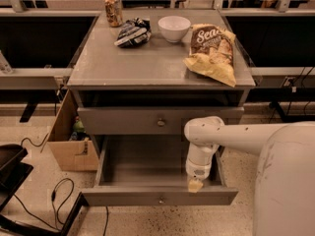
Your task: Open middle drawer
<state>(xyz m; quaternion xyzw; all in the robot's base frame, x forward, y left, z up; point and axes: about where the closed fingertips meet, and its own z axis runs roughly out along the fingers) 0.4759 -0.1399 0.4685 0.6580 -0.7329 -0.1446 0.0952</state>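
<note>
The middle drawer (160, 196) is pulled out toward the camera. Its grey front panel has a small round metal knob (161, 199) at centre, and its inside looks empty. Above it, a closed grey drawer (123, 121) has its own knob (161, 122). My gripper (195, 185) hangs from the white arm (203, 141) and points down over the open drawer's front edge. It sits at the top edge of the front panel, to the right of the knob. Anything below the open drawer is hidden.
On the cabinet top (138, 63) are a can (113, 10), a dark snack bag (133, 32), a white bowl (174, 28) and a chip bag (212, 53). A cardboard box (69, 141) stands left of the cabinet. Cables (59, 200) lie on the floor. My white body (288, 181) is at the right.
</note>
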